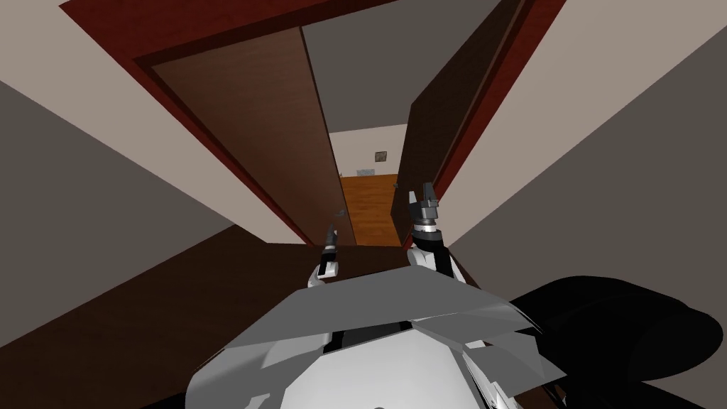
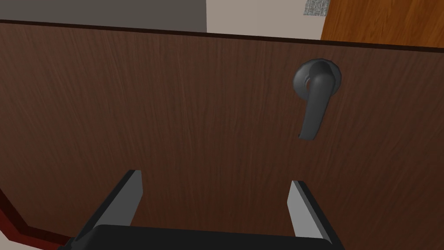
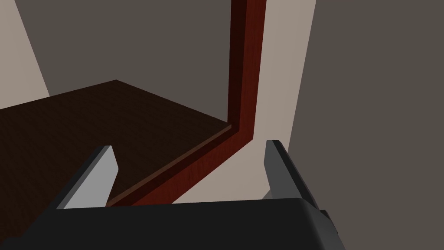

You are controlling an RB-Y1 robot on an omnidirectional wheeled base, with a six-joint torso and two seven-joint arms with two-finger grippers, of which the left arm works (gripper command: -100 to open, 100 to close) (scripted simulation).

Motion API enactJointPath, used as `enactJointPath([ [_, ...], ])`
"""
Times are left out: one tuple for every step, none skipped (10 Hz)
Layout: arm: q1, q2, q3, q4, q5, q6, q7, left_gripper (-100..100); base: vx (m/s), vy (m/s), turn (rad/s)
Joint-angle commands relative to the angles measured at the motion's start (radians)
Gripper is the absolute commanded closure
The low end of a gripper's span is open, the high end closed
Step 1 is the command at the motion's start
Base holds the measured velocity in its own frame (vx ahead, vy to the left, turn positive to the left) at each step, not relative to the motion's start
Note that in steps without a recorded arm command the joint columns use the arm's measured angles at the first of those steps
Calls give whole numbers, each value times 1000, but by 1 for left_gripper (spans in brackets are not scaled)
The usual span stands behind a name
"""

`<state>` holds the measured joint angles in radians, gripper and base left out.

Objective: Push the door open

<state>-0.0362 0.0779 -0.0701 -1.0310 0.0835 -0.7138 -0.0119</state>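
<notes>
Left hand [image 2: 214,179] near door [image 2: 173,108] (dark handle [image 2: 314,102])

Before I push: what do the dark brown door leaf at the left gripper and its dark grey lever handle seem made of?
The dark brown door leaf looks like wood or wood veneer, matt: fine grain streaks run along it, with no glare. The dark grey lever handle could be metal or hard plastic, satin: smooth, one colour, softly shaded; I cannot tell which.

Two brown doors [image 1: 263,128] [image 1: 454,92], one red frame [image 3: 248,65], two grippers [image 1: 331,233] [image 1: 422,190]
</notes>
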Motion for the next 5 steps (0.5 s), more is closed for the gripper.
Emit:
enactJointPath([
  [-15, 2, -1, 42, 1, -10, 4, -100, 48, 63, -27],
  [-30, 1, -4, 77, 2, -19, 7, -100, 49, 52, -50],
  [-44, 0, -8, 107, 2, -26, 9, -100, 60, 71, -72],
  [-44, 0, -8, 116, 2, -26, 9, -100, 38, 58, -22],
  [-58, -1, -11, 149, 2, -34, 12, -100, 45, 56, -36],
])
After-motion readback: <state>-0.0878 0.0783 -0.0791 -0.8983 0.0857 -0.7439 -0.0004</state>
